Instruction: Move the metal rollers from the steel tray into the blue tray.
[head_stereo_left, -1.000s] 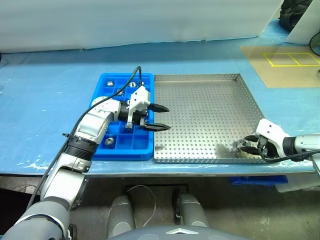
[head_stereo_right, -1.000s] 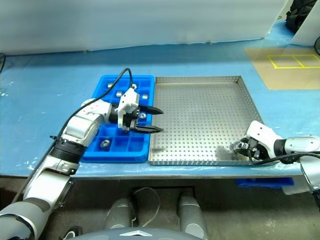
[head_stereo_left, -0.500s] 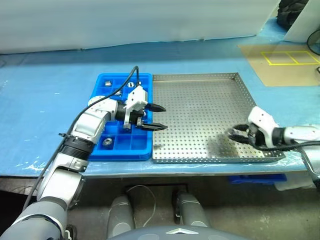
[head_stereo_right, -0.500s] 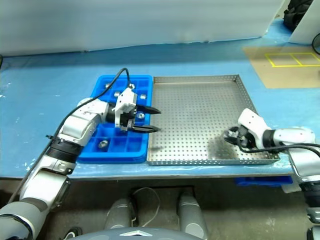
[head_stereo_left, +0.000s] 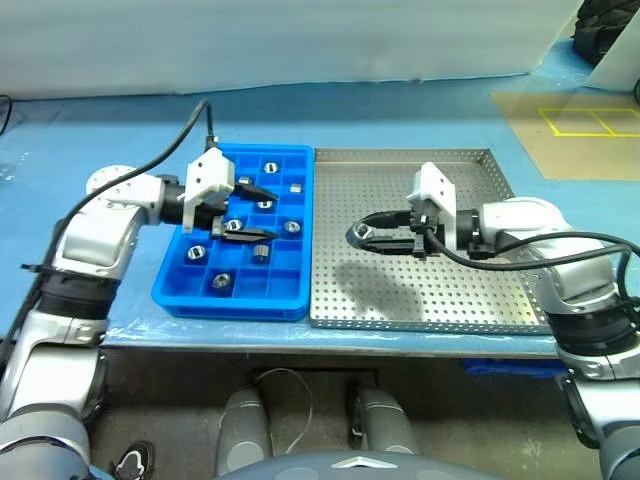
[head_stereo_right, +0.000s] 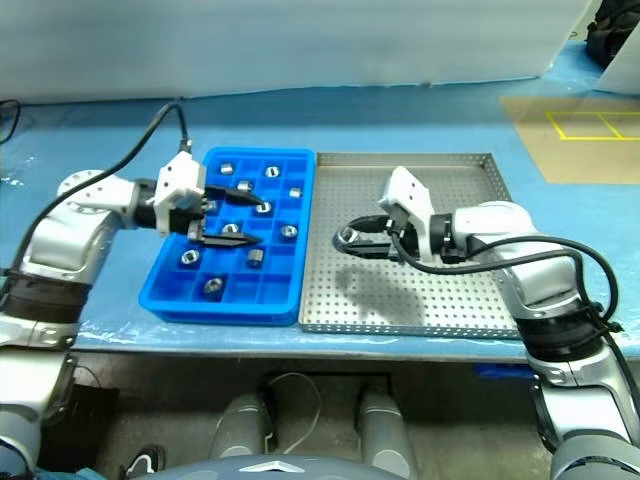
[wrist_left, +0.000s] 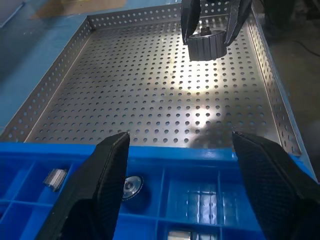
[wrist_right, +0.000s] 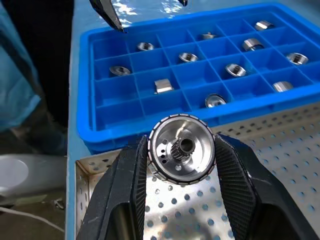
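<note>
The right end effector now hangs over the left part of the steel tray, near the rim that meets the blue tray. A second ago it sat low at the steel tray's near right corner, and half a second ago it had only begun to lift and travel inward. Its two black fingers are clamped on one metal roller, a shiny ribbed disc with a dark toothed hub facing the wrist camera. The roller is held clear above the perforated floor, just short of the blue tray's edge.

The left end effector has pulled back toward the robot's left. Earlier its fingers reached across the blue tray's right edge onto the steel tray; now they hover over the middle of the blue tray, pointing toward the steel tray, spread apart and holding nothing. In the left wrist view its two fingers frame the far side of the blue tray and the steel tray beyond, with the right end effector and its roller in the distance.

The blue tray rests on the bench, touching the steel tray's left rim. Several rollers already lie in its square compartments, one to a cell, scattered across the grid. The steel tray's floor looks bare apart from the shadow beneath the right arm.
</note>
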